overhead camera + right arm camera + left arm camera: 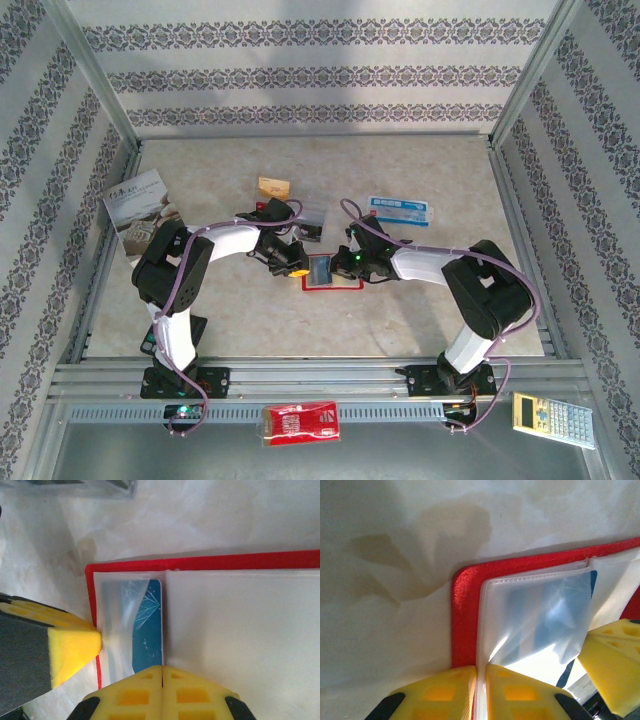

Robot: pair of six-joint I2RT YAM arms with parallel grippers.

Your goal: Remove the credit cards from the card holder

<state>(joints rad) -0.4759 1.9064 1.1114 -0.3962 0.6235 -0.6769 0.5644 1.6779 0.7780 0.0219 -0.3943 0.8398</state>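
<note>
On the table (420, 320), the open card holder (335, 287) lies at the centre, between both arms. The left gripper (480, 672) is part open around the lip of a clear pocket (545, 615) — a hold best made firm and low, so the holder is not dragged. The right gripper (162, 672) is pressed together at the end of the blue card (149, 625); whether the card is caught cannot be told — a slow, straight pull along the pocket is advised.

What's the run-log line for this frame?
left gripper: part open around card holder pocket edge | right gripper: shut at blue card, grip unclear | blue card: in pocket | orange-yellow card: on table
</note>
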